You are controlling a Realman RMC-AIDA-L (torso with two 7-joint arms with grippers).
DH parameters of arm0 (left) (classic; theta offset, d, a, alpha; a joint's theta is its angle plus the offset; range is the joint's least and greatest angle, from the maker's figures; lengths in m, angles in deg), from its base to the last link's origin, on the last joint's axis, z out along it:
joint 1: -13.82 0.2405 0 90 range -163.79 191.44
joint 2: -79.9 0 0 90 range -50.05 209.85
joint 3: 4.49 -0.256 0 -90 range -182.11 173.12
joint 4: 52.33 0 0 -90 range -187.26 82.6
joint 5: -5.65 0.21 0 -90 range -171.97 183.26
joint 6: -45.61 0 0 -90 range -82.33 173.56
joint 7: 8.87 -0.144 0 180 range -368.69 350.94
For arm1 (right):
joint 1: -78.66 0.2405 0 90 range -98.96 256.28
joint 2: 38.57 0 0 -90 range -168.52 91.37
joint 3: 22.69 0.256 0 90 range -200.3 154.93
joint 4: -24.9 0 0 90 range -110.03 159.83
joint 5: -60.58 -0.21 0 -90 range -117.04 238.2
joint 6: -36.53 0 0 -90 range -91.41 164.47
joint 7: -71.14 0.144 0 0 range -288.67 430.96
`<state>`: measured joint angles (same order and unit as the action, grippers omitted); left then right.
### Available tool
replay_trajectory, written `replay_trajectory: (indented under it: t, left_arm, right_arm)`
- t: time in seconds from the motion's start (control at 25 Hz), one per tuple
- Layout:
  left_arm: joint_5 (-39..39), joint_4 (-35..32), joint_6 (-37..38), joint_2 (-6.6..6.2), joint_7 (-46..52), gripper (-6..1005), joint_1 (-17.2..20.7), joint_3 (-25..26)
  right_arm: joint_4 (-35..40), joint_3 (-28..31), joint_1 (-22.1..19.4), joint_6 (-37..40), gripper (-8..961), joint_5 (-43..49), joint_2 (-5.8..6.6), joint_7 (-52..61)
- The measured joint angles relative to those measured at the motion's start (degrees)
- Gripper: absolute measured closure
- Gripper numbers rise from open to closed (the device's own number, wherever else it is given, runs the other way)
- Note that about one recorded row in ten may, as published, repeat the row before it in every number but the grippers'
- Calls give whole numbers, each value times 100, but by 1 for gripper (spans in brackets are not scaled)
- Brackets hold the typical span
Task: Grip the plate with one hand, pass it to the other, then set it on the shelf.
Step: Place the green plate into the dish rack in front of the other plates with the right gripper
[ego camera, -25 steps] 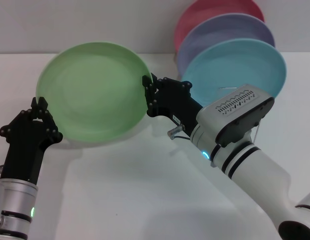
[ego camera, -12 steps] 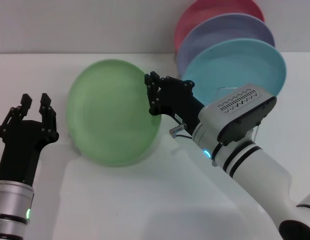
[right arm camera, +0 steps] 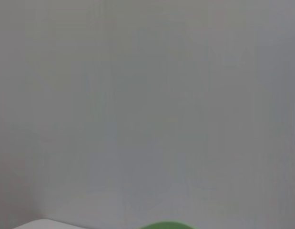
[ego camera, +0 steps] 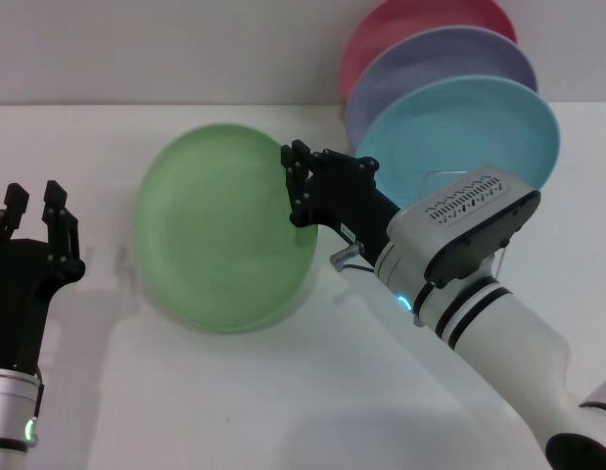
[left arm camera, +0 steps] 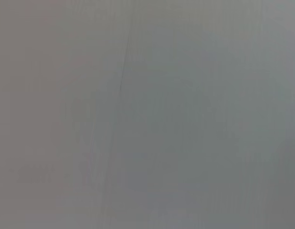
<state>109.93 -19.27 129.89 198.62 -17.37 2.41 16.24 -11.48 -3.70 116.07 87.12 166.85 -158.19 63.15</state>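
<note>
- White table (ego camera: 234,392) and a pale wall frame the handover.
- Right gripper (ego camera: 301,186) has its fingers clamped on the rim of the plate (ego camera: 224,225), a matte green disc held tilted above the table.
- Left gripper (ego camera: 33,220) stands apart from it, fingers spread and empty.
- Shelf not visible; three glossy plates stand behind, apparently in it.

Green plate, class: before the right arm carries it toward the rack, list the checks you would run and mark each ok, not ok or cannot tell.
1. Right gripper shut on the plate's rim: ok.
2. Left gripper open and apart from the plate: ok.
3. Plate lifted off the table: cannot tell.
4. Free slot in the shelf in front of the turquoise plate: cannot tell.
5. Wrist views showing the grip: not ok.
</note>
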Motion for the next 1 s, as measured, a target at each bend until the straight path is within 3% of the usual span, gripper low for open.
replay_trajectory:
  t: [0.56,1.0]
  left_arm:
    - [-5,-52,22,2,28,650,7,19]
    - [-30,-111,204,-2,24,653,-18,99]
  right_arm:
    - [44,-12,-45,263,913,295,0,-29]
    - [421,-37,-245,1111,925,613,0,-35]
